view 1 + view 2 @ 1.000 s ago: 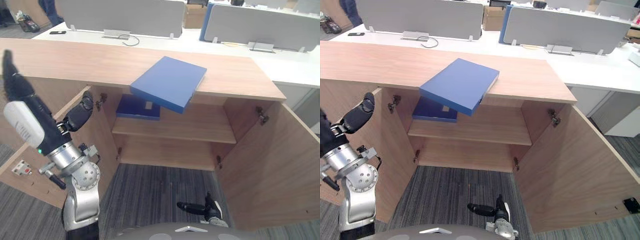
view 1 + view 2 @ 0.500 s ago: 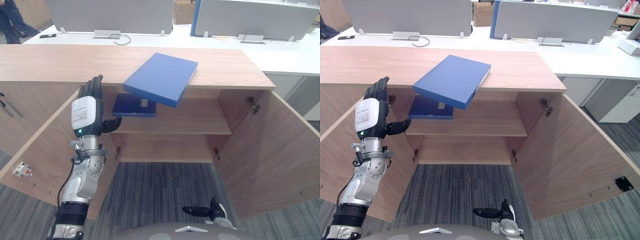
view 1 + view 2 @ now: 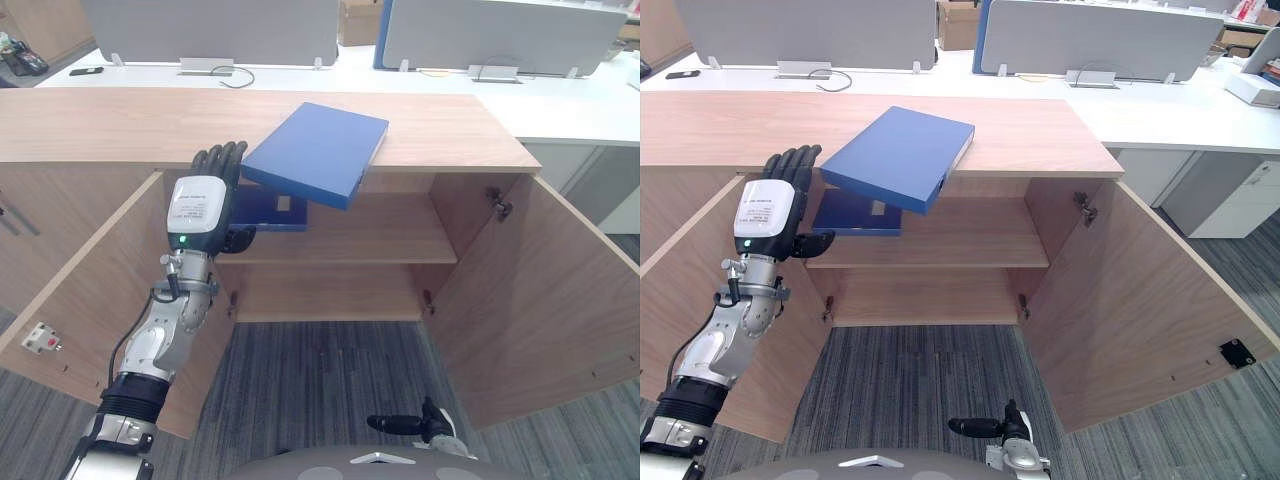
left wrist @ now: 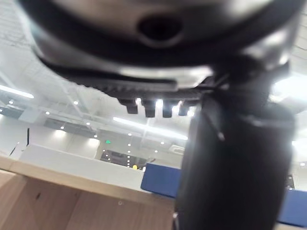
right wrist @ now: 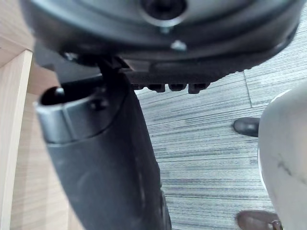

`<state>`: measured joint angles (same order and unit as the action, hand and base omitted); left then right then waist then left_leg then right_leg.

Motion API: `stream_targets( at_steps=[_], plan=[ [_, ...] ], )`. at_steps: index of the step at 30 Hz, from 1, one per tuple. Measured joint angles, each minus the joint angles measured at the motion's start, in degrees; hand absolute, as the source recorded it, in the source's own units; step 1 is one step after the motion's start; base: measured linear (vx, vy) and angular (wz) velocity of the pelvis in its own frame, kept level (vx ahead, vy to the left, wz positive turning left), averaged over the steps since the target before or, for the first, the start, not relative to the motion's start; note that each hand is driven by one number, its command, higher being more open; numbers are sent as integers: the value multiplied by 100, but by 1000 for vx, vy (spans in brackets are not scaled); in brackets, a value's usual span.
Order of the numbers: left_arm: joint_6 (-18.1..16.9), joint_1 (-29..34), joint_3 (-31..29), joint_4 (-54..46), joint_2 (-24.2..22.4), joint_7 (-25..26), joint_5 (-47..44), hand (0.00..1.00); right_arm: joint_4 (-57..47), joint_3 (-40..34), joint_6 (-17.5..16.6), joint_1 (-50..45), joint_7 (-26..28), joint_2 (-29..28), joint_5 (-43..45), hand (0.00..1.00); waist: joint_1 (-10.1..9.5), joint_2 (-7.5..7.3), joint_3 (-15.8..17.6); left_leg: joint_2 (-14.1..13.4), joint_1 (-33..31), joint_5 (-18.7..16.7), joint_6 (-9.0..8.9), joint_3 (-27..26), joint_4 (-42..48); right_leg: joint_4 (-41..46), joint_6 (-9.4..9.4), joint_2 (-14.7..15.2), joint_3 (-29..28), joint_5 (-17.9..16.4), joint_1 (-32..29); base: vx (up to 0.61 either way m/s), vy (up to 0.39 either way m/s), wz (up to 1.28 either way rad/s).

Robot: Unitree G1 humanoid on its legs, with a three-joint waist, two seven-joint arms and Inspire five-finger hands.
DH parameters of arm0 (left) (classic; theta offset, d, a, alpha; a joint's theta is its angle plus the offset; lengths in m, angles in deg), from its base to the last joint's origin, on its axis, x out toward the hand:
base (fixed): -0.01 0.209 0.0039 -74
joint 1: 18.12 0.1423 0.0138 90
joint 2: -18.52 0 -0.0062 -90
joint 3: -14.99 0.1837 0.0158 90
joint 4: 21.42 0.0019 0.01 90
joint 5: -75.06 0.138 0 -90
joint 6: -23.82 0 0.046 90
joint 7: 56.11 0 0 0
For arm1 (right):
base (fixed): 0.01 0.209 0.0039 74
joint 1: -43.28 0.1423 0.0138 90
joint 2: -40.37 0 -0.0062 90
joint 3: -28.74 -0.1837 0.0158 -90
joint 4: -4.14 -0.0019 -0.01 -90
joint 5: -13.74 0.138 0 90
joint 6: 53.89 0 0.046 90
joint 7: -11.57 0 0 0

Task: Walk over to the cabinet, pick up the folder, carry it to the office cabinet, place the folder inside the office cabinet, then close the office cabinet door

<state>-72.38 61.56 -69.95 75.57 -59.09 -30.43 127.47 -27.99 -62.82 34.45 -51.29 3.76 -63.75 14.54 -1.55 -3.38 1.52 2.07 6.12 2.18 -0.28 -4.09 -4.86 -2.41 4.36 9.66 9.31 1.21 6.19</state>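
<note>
The blue folder (image 3: 315, 153) lies on the top of the wooden cabinet (image 3: 110, 125). It is tilted, and its near part hangs out over the front edge, above the open compartment. No robot hand holds it. Under it, on the upper shelf (image 3: 390, 235), lies a second, darker blue folder (image 3: 272, 211).

The left robot hand (image 3: 200, 205) is raised in front of the compartment, with straight, spread-open fingers (image 3: 228, 158) pointing up, just beside the near left corner of the blue folder. I cannot tell if they touch it. Its thumb points toward the shelf.

Both cabinet doors, the left door (image 3: 85, 290) and the right door (image 3: 550, 300), stand wide open.

The right robot hand (image 3: 405, 427) hangs low over the striped carpet (image 3: 320, 370), its fingers relaxed and holding nothing.

Behind the cabinet stands a white table (image 3: 565, 100) with grey dividers (image 3: 210, 25).
</note>
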Motion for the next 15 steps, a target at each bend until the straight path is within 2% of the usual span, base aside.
stream_targets(
  at_steps=[3,7,10,15],
  plan=[
    [25,-176,1,-1,21,1,1,100,-24,3,-36,-30,6,-1,-40,100,47,-48,-15,13,-31,-8,1,-35,5,-80,73,1,-41,68,-11,27,-2,-9],
    [39,-341,36,1,27,4,5,100,-29,2,-37,-105,35,6,-48,100,68,-61,-14,13,-48,-18,17,-10,7,-99,46,-4,-93,94,-51,13,-12,-9],
    [43,-360,87,53,85,14,26,100,-34,-6,-67,-129,112,7,-53,100,178,-62,-14,12,-48,-30,32,-13,7,-101,3,-5,-135,123,-76,-26,-13,-9],
    [127,-610,295,442,89,14,39,100,-33,-13,-157,-141,135,8,-53,100,210,-67,-15,23,3,-47,7,-101,4,-75,-41,11,-231,140,-95,-66,-5,-9]
  ],
)
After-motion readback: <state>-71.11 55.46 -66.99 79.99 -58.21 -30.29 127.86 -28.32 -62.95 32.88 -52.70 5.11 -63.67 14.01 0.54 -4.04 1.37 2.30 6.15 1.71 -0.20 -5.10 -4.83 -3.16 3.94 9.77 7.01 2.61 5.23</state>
